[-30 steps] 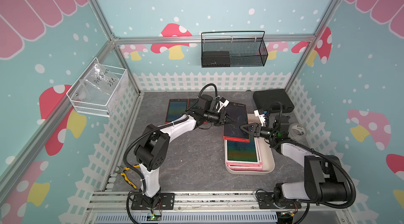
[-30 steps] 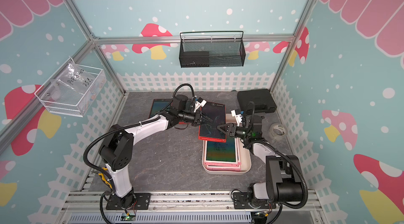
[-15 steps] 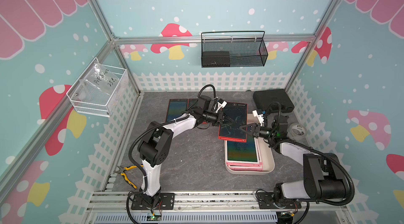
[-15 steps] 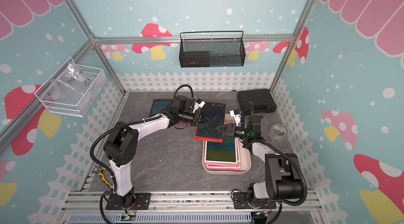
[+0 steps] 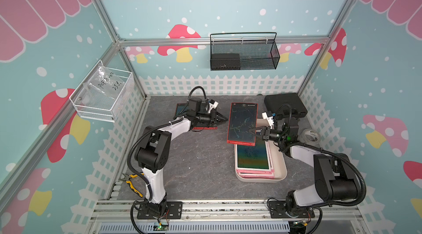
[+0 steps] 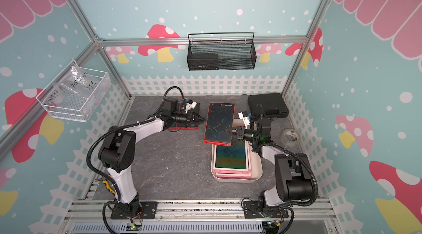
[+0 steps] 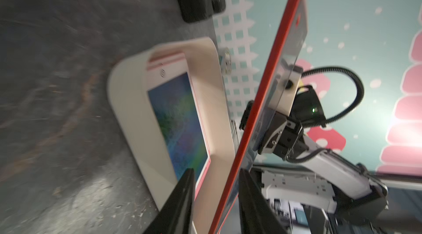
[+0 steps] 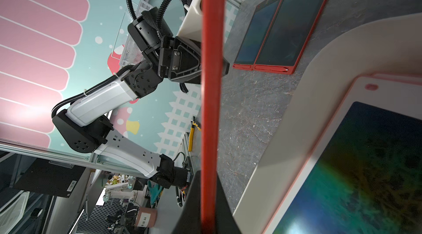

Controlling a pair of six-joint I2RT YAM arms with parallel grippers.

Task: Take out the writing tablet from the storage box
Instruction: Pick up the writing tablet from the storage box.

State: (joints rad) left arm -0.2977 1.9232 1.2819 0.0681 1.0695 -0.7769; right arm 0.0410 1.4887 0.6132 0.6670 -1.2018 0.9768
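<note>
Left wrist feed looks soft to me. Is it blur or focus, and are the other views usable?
Left wrist: motion smear, floor streaked, storage box and red tablet soft-edged. Right wrist: sharp, with glare on the pink tablet screen. Both top views: crisp, evenly lit.

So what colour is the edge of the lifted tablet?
Red; the lifted tablet shows best in a top view.

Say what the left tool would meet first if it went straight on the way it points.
The red writing tablet. The left tool points at its long edge, and the left wrist view shows that edge between the open jaws, apparently without contact. The right tool grips the opposite edge.
</note>
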